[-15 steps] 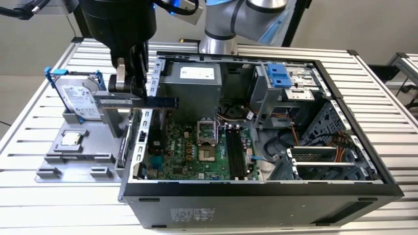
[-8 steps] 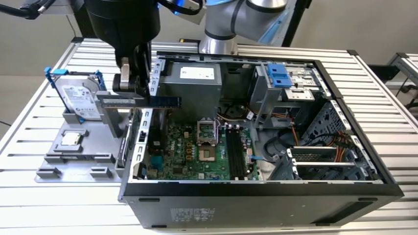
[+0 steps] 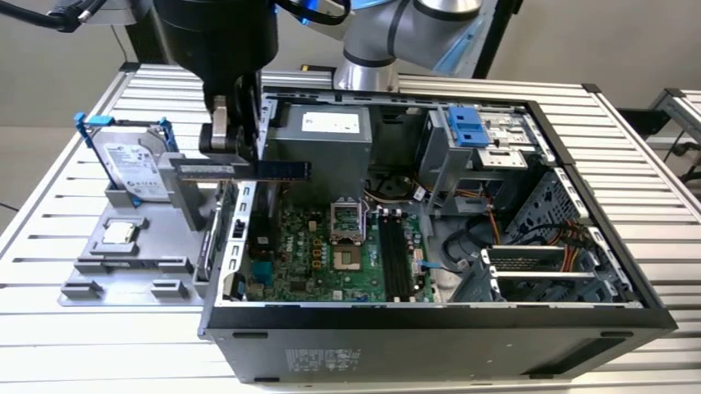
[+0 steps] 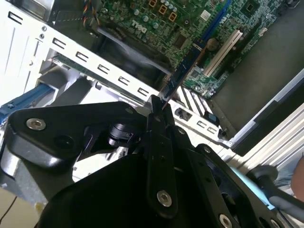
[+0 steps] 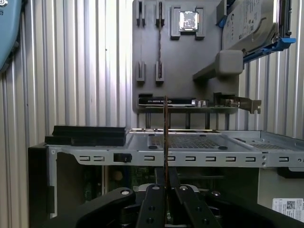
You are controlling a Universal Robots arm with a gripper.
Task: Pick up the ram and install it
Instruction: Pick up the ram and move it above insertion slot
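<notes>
The ram [image 3: 274, 170], a long thin board with dark chips, hangs level and on edge, clamped in the pincer [image 3: 222, 158] above the case [image 3: 438, 318] wall at the exterior view's left.

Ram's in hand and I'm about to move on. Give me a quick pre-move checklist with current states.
1. Grip: the ram is clamped in the end effector: ok.
2. Ram lifted off the grey tray: ok.
3. Ram above the black memory slots: not ok. It hangs over the case wall, on the exterior view's left of the slots.
4. Slots unoccupied: ok, they look empty.
5. Slots unlatched and ready: cannot tell.
</notes>
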